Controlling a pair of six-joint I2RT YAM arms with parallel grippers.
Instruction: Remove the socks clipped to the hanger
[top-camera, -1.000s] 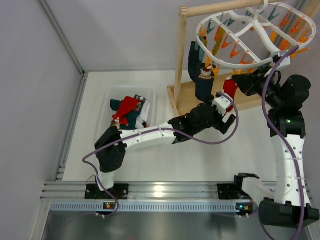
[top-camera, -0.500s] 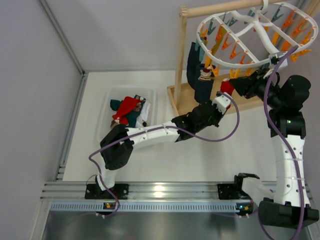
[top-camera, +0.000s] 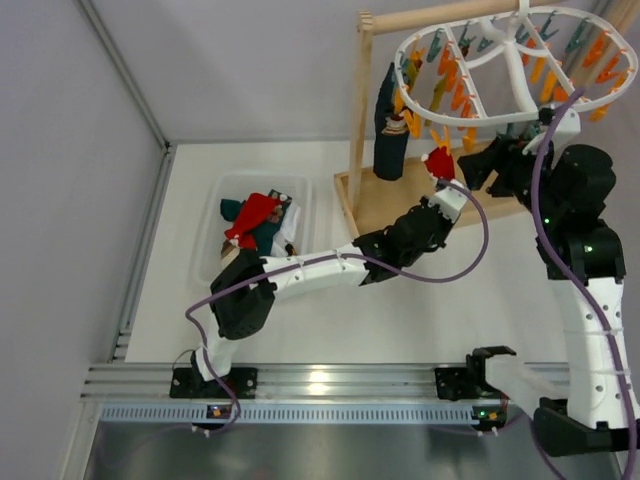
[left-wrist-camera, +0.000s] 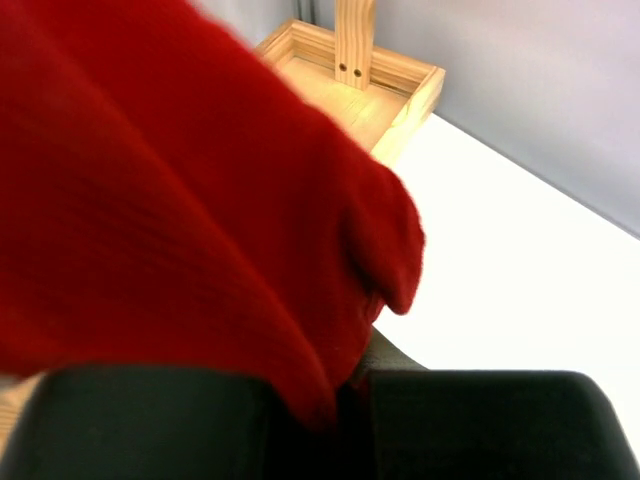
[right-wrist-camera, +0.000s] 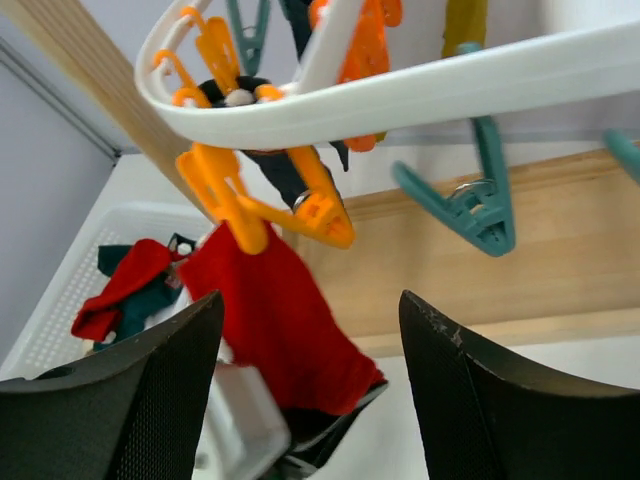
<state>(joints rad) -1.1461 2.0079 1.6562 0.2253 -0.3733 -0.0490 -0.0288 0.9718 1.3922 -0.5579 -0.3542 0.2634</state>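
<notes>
The white oval hanger (top-camera: 520, 92) hangs from the wooden stand, its rim (right-wrist-camera: 420, 85) lined with orange and teal clothespins. A red sock (top-camera: 438, 162) dangles below an orange clothespin (right-wrist-camera: 240, 200). Its top edge meets the pin's tip, and I cannot tell if the pin still bites it. My left gripper (top-camera: 447, 192) is shut on the red sock's (left-wrist-camera: 180, 200) lower end, and the fabric fills the left wrist view. My right gripper (right-wrist-camera: 310, 330) stands open just under the rim, the red sock (right-wrist-camera: 270, 330) beyond its fingers. A dark teal sock (top-camera: 388, 130) hangs at the hanger's left.
The stand's wooden post (top-camera: 362, 110) and tray base (left-wrist-camera: 400, 80) sit under the hanger. A white bin (top-camera: 220, 200) on the left holds loose red and teal socks (top-camera: 255, 222). A free teal clothespin (right-wrist-camera: 470, 205) hangs beside the orange one.
My left gripper has closed on the red sock's lower end. My right gripper has opened wide near the rim. The hanger has swung, carrying the dark teal sock leftward.
</notes>
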